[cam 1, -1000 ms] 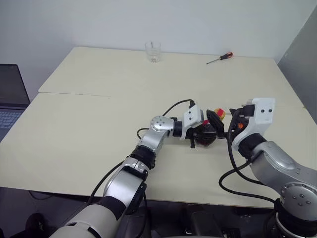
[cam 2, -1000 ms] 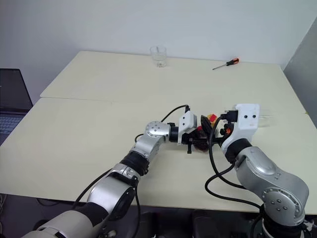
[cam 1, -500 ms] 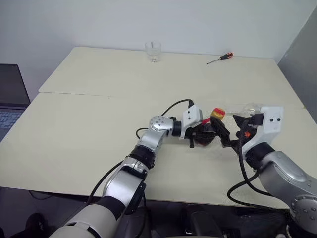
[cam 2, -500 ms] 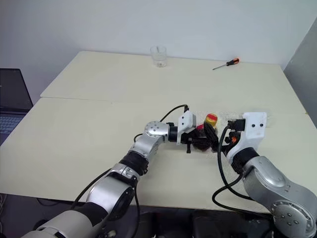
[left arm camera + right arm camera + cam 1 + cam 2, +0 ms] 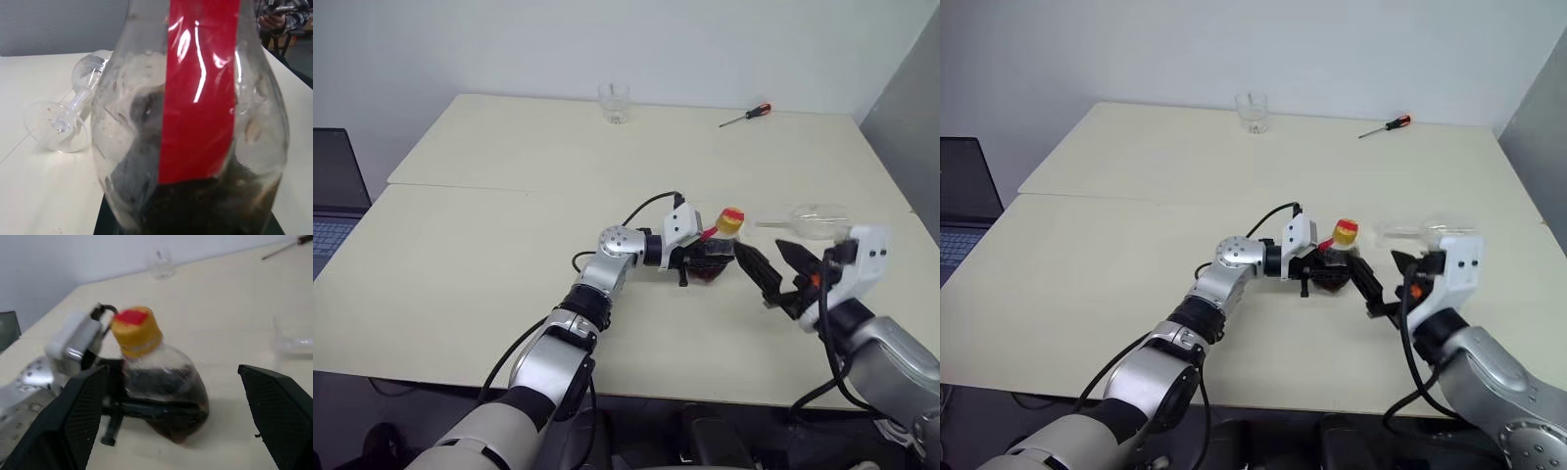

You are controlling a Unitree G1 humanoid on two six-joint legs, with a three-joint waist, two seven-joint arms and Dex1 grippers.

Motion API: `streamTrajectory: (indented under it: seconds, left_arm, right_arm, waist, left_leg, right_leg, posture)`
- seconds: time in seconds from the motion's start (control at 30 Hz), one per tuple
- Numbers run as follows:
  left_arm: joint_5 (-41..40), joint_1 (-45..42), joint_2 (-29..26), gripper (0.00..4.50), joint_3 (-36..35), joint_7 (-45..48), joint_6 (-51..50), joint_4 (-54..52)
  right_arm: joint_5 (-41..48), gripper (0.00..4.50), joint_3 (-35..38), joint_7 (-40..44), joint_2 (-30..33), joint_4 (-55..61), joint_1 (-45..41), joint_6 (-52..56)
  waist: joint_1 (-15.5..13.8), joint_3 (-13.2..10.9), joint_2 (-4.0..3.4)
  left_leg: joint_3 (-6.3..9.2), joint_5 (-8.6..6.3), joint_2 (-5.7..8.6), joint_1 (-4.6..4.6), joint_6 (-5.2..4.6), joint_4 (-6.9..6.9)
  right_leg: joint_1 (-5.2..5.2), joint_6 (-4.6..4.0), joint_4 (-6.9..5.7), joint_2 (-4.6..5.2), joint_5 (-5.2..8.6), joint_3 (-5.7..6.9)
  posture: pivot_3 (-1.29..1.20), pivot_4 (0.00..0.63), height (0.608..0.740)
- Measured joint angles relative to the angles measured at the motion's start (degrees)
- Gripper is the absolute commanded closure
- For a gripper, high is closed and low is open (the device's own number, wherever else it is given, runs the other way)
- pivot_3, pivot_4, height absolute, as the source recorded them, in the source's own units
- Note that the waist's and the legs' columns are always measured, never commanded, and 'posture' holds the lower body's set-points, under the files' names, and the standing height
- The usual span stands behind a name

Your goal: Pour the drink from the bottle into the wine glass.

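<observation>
Bottle (image 5: 713,257) of dark cola-like drink (image 5: 166,401) sat near the middle of the pale table (image 5: 509,245), tilted, with its yellow-and-red cap (image 5: 731,219) leaning toward the robot's right. The left gripper (image 5: 697,262) was clamped on the bottle's rounded body, its black fingers closed around the lower part. From the left wrist, the clear plastic and its red label strip (image 5: 200,88) stood very close, with the dark liquid pooled low inside.

The right gripper (image 5: 773,270) hung just to the right of the bottle, its two black fingers (image 5: 279,411) spread wide apart and holding nothing, clear of the bottle.

The wine glass (image 5: 813,219) lay on its side on the table beyond the right gripper, its foot pointing toward the bottle.

Far back on the table stood a short clear tumbler (image 5: 615,102), and a screwdriver (image 5: 747,115) with a red handle lay well to its right. A laptop (image 5: 333,196) showed at the left edge.
</observation>
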State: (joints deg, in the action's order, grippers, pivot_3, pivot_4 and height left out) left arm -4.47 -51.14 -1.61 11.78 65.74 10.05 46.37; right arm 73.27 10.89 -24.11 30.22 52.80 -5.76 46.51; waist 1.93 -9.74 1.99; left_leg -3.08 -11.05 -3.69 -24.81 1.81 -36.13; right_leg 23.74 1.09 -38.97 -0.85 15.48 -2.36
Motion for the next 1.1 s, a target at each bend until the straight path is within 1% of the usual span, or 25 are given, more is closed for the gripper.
streamTrajectory:
  seconds: [0.13, 0.3, 0.43, 0.63, 1.1]
  left_arm:
    - [0.0, 0.0, 0.0, 3.65, 0.0, -0.1, 0.0, 0.0]
    - [0.0, 0.2, -0.5, 3.65, -0.3, 0.0, 0.0, -0.3]
    - [0.0, 0.2, -0.5, 3.65, -0.3, 0.0, 0.0, -0.5]
    - [0.0, 0.2, -0.5, 3.65, -0.3, 0.0, 0.0, -0.6]
    - [0.0, 0.8, -0.5, 3.65, -0.3, 0.1, 0.0, -1.1]
  right_arm:
    - [-0.2, 0.00, -3.7, -4.2, -0.3, -0.5, -3.4, -0.1]
    - [-0.5, 0.00, -5.5, -6.0, -0.3, -1.0, -5.1, -0.2]
    - [-2.8, 0.00, -6.2, -6.3, -0.4, -3.8, -7.6, -0.2]
    - [-5.7, 0.00, -8.2, -7.2, -4.0, -6.4, -9.7, -0.2]
    - [-9.6, 0.00, -9.7, -6.6, -5.8, -9.4, -12.6, 1.6]
  waist:
    - [-0.2, 0.0, 0.00]
    - [-0.2, 0.0, 0.00]
    - [-0.2, 0.0, 0.00]
    - [-0.2, 0.0, -0.01]
    - [-0.2, 0.0, -0.01]
  left_leg:
    - [-0.02, 0.00, 0.02, -0.06, 0.00, 0.00]
    - [-0.04, 0.00, 0.02, -0.05, 0.00, -0.02]
    - [-0.04, 0.00, 0.02, -0.04, 0.00, -0.01]
    - [-0.02, 0.00, 0.01, -0.04, 0.00, -0.01]
    - [-0.03, 0.00, 0.01, -0.04, 0.00, -0.01]
  right_leg:
    - [0.00, 0.00, 0.04, 0.03, 0.01, -0.02]
    - [0.00, 0.00, 0.04, 0.04, 0.00, -0.01]
    - [0.00, 0.00, 0.02, 0.04, 0.00, -0.01]
    - [0.01, 0.00, 0.01, 0.03, 0.00, -0.01]
    - [0.01, 0.00, 0.01, 0.03, 0.00, -0.01]
  posture:
    - [0.00, 0.150, 0.740]
    - [0.00, 0.150, 0.740]
    - [0.00, 0.150, 0.740]
    - [0.00, 0.150, 0.740]
    - [0.00, 0.150, 0.740]
